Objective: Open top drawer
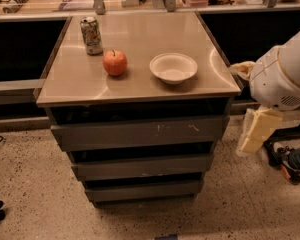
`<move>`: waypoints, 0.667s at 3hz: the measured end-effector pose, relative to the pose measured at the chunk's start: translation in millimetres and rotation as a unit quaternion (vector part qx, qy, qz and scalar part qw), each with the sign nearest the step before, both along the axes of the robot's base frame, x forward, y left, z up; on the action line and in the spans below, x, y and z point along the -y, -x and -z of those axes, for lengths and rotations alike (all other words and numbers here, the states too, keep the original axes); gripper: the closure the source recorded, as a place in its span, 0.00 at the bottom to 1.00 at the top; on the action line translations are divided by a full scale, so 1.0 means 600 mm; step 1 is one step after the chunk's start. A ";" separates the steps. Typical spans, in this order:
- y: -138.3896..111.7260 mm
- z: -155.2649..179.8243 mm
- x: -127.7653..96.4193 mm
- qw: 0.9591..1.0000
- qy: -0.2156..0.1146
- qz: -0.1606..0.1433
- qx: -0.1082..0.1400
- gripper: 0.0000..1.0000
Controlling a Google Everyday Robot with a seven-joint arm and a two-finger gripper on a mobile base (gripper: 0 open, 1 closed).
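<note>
Steel-topped cabinet (90, 86) mid-scene. Top drawer (140, 132) sits just under the top and looks fully shut, so I judge the whole pull is left to do. Gripper (256, 130) hangs right of the cabinet, apart from the drawer; it's open. On top: bowl (173, 67), apple (115, 62), can (91, 35).

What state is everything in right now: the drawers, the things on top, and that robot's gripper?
top drawer: looks shut, not yet pulled out.
middle drawer: shut.
bottom drawer: shut.
soda can: upright.
apple: whole, stem up.
bowl: upright, empty.
gripper: hanging at the right of the view, apart from the drawers, holding nothing.
</note>
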State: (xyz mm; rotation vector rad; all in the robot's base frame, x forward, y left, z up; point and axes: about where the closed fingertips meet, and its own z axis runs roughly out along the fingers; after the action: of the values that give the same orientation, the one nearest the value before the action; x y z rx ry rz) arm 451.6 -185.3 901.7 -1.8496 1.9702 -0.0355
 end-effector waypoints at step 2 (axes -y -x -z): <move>-0.071 0.124 -0.061 0.999 -0.004 -0.049 0.009 0.00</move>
State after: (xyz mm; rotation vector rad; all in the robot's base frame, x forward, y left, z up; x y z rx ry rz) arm 493.9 -148.9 827.0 -1.9317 1.8614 -0.0137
